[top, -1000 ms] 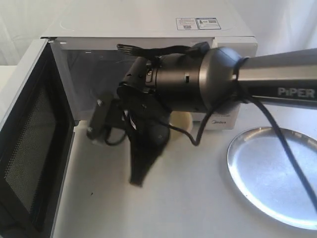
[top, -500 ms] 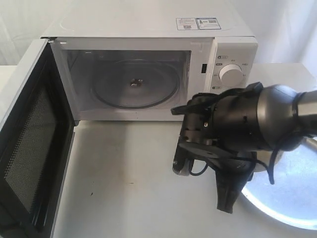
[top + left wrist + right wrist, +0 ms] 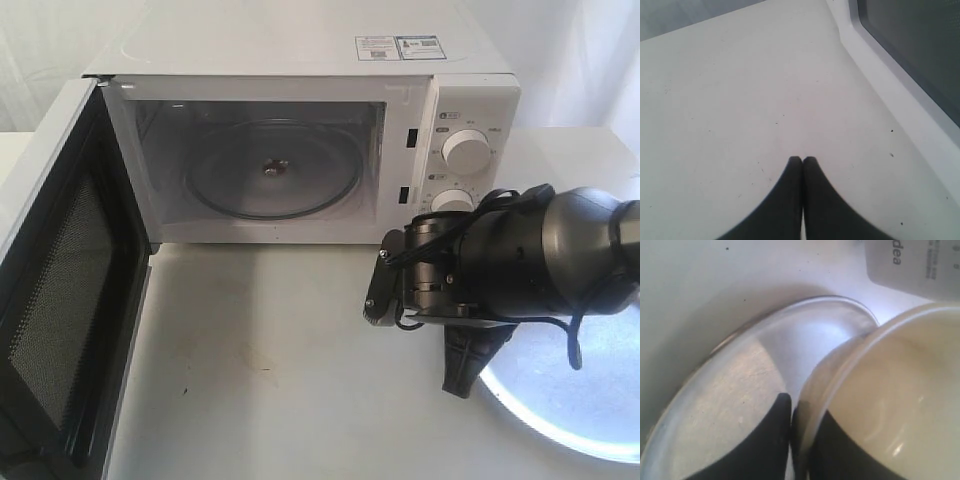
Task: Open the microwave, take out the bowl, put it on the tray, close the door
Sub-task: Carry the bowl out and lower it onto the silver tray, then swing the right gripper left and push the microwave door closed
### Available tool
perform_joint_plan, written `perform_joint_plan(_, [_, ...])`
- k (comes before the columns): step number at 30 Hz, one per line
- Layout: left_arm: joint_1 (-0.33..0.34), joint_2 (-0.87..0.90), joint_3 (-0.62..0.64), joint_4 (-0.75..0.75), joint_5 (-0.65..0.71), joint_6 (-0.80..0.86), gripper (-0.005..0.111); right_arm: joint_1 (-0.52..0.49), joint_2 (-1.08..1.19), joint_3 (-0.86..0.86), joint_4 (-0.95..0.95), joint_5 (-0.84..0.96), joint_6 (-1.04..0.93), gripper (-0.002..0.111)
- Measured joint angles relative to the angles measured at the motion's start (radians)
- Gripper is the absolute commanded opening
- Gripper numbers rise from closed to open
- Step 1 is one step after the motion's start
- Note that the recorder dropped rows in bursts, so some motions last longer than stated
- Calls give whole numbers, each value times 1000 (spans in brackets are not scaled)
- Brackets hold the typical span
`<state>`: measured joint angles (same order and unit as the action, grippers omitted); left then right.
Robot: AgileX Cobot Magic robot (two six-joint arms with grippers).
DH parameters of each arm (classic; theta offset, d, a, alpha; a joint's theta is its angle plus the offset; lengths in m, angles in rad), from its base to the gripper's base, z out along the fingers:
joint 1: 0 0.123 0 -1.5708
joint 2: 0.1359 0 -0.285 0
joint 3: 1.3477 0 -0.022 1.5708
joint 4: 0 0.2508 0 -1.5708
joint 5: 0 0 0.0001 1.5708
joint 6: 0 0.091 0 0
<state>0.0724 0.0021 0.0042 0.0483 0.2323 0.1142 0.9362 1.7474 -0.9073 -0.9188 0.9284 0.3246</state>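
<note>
The white microwave (image 3: 300, 50) stands with its door (image 3: 60, 290) swung wide to the left, black inner face showing. Only the glass turntable (image 3: 275, 170) lies in the cavity. My right gripper (image 3: 462, 375) hangs over the left rim of the silver tray (image 3: 590, 400). In the right wrist view that gripper (image 3: 800, 415) is shut on the rim of the cream bowl (image 3: 895, 390), held just above the tray (image 3: 725, 405). The arm hides the bowl in the exterior view. My left gripper (image 3: 802, 160) is shut and empty over the table beside the door (image 3: 880, 85).
The right arm's dark wrist and cable (image 3: 520, 260) sit below and to the right of the microwave's two dials (image 3: 465, 150). White tabletop (image 3: 260, 350) stretches between the open door and the tray. The microwave's lower front corner (image 3: 910, 265) shows just past the bowl.
The right arm has swung from in front of the microwave cavity to the right with the bowl, ending over the tray's left edge. The cavity and turntable are now uncovered.
</note>
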Motion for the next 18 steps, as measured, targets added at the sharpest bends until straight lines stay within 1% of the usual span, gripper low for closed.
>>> perform_joint_plan(6, [0,0,0,0,0,0,0,0,0,2,-4,-5,41,53])
perform_joint_plan(7, [0,0,0,0,0,0,0,0,0,2,-6,-5,44,56])
perform_joint_plan(8, [0,0,0,0,0,0,0,0,0,2,-6,-6,46,56])
perform_joint_plan(10, [0,0,0,0,0,0,0,0,0,2,-8,-8,50,53])
perform_joint_plan(13, [0,0,0,0,0,0,0,0,0,2,-8,-8,50,43])
perform_joint_plan(16, [0,0,0,0,0,0,0,2,-8,2,-8,-8,57,31])
perform_joint_plan(18, [0,0,0,0,0,0,0,14,-24,2,-8,-12,62,21])
